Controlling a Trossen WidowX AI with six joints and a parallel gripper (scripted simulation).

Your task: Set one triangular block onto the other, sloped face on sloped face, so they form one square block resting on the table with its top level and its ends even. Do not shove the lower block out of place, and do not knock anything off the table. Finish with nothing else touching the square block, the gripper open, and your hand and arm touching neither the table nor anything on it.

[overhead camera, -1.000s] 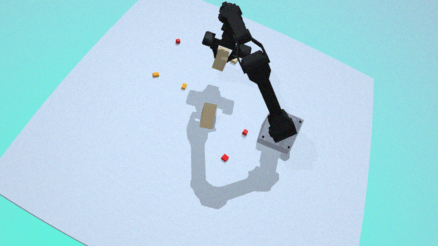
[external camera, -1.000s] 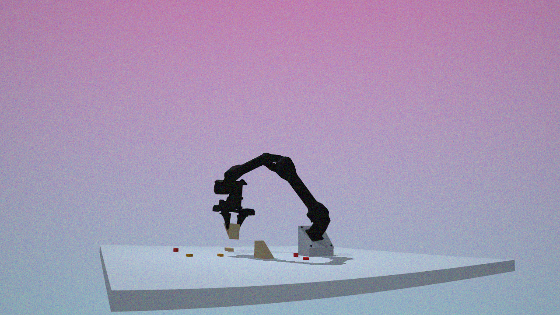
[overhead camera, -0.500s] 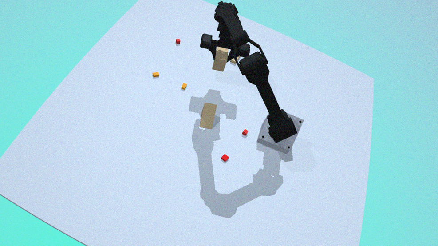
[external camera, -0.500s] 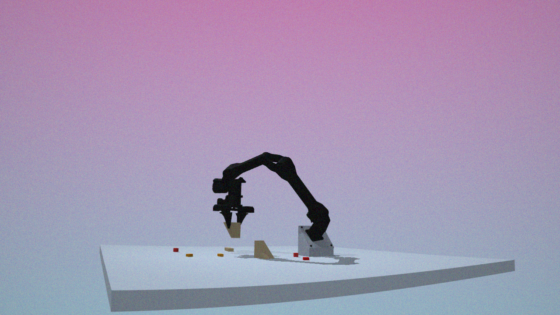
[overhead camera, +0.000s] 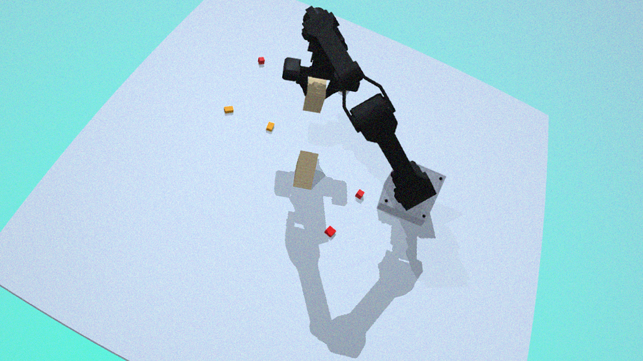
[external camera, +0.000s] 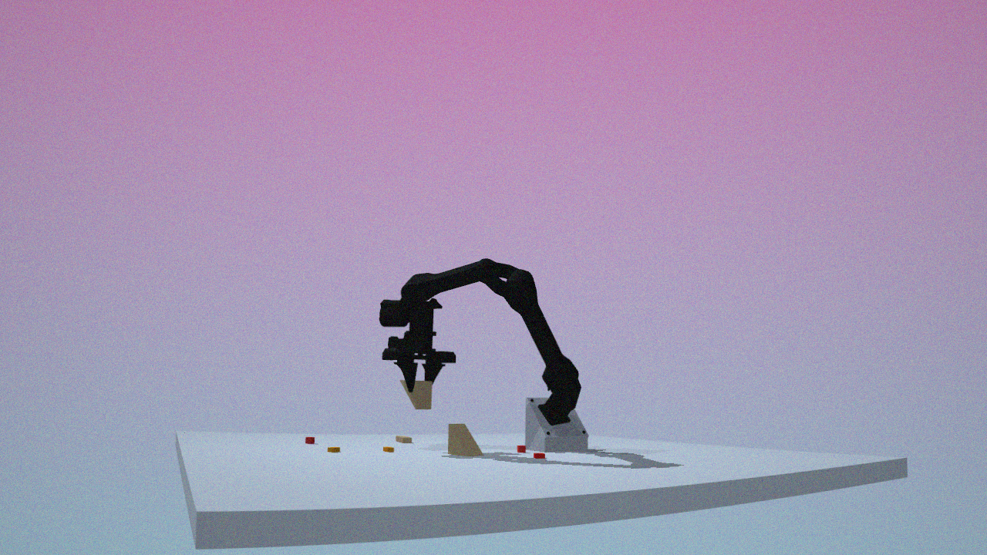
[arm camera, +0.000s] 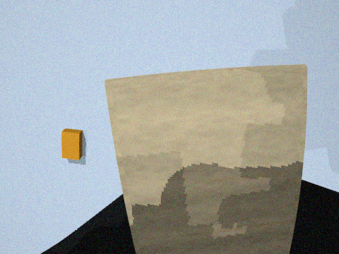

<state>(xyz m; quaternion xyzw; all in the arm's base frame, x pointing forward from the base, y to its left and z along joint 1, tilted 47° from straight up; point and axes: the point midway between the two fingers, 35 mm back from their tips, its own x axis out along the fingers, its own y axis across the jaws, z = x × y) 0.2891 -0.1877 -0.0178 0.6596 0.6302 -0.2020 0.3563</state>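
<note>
My gripper [overhead camera: 316, 83] [external camera: 422, 379] is shut on a tan triangular block [overhead camera: 314, 96] [external camera: 419, 396] [arm camera: 207, 165] and holds it well above the table, point down, sloped face turned down and to the left in the exterior view. In the wrist view the held block fills most of the frame. The other tan triangular block [overhead camera: 305, 170] [external camera: 462, 440] rests on the white table [overhead camera: 157, 221] [external camera: 414, 496], flat side down with its slope facing right in the exterior view. The held block hangs above and to the left of it there, apart from it.
Small red cubes [overhead camera: 260, 60] [overhead camera: 359, 193] [overhead camera: 329, 231] and orange cubes [overhead camera: 228, 109] [overhead camera: 269, 126] [arm camera: 72, 144] lie scattered on the table. A small tan piece [external camera: 403, 438] lies at the back. The arm's grey base [overhead camera: 410, 195] [external camera: 555, 431] stands right of the resting block.
</note>
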